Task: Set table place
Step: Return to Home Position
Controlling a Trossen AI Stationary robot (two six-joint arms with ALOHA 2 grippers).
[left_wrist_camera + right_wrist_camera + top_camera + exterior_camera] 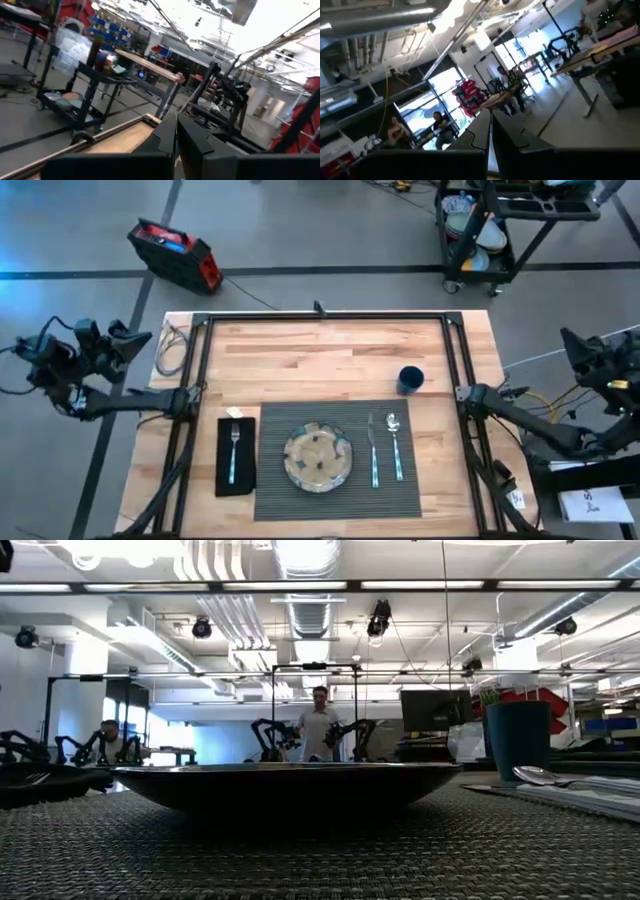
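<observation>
The setting looks complete: the placemat (280,420) lies at 6 o'clock on the desk (320,350), the plate (289,452) at its middle, with knife (373,452) and spoon (394,446) at the plate's 3 o'clock. The napkin (222,480) carries the fork (234,452) just off the mat at 9 o'clock, and the cup (410,379) stands on bare wood near 2 o'clock. The step in hand seems to be parking. The left arm (130,402) sits folded beyond the desk at 9 o'clock, the right arm (520,415) at 3 o'clock. Each wrist view shows jaws closed together, holding nothing. Next calls only for settling at rest, clear of the setting
</observation>
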